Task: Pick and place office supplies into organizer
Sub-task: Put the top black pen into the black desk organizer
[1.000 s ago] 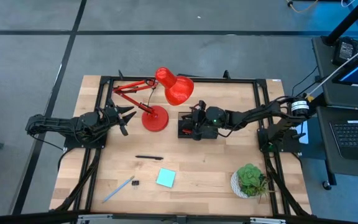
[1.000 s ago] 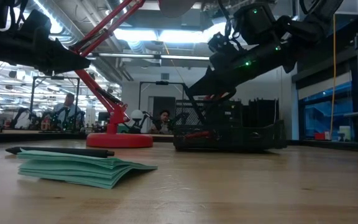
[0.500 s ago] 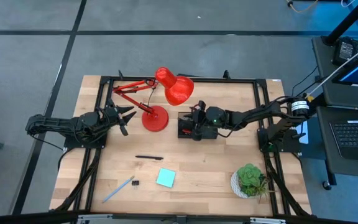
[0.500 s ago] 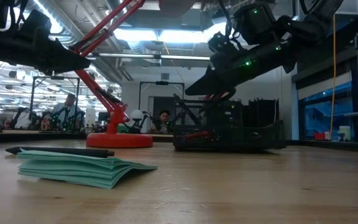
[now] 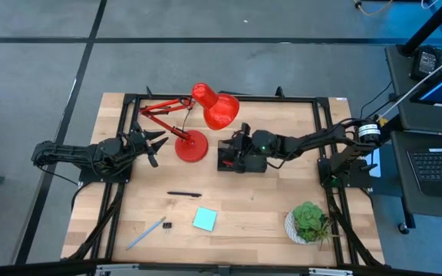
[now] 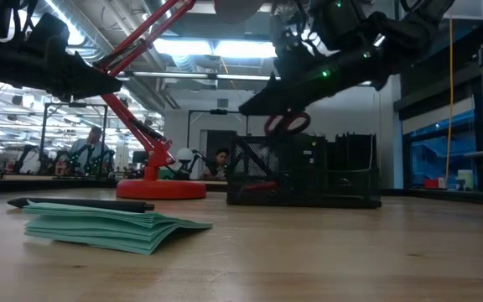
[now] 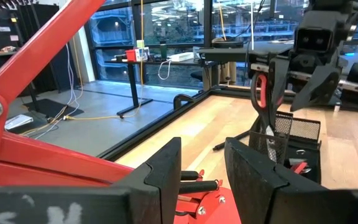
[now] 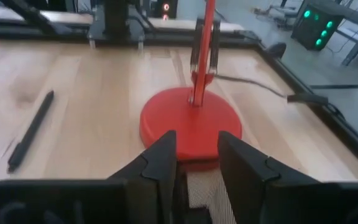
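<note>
Beside organizer (image 5: 242,159): red lamp base (image 5: 191,146); plant (image 5: 309,218) well apart.

Wooden table (image 5: 259,203): organizer (image 5: 242,160), lamp (image 5: 192,146), pens (image 5: 183,195).

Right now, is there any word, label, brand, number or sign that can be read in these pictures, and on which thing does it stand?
No text can be read in any view.
Sticky-note pad: blank on its top.
Organizer: no label visible.
Red lamp: no brand visible.
Black pen: too small to show print.
Right gripper, holding the red-handled scissors: only green lights, no writing.
Laptop beside the table: keys and screen too small to read.
</note>
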`<state>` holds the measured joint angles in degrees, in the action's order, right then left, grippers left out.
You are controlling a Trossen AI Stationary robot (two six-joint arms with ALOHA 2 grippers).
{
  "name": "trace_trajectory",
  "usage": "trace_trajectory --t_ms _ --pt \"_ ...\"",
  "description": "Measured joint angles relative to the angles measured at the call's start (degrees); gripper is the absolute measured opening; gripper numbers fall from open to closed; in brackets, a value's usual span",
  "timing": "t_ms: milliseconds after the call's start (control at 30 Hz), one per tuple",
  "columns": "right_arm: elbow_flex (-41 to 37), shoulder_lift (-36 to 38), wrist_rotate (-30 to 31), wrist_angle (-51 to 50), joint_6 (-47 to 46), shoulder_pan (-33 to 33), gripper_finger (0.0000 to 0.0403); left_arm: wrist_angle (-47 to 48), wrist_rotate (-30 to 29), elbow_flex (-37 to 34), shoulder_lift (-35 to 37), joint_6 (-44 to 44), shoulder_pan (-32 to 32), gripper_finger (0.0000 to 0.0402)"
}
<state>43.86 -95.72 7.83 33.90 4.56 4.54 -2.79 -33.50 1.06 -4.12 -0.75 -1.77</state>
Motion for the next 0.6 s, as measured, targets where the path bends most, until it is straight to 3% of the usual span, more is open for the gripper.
trace_trajectory --t_ms 267,600 --pt "4.8 1.2 0.5 -7.7 1.4 -1.1 0.0123 0.0 0.0 0.0 0.0 0.0 0.0 0.0118" --pt "11.7 13.0 0.6 -32.7 1.5 -1.9 0.0123 0.1 0.0 0.0 -0.7 0.0 0.0 0.0118"
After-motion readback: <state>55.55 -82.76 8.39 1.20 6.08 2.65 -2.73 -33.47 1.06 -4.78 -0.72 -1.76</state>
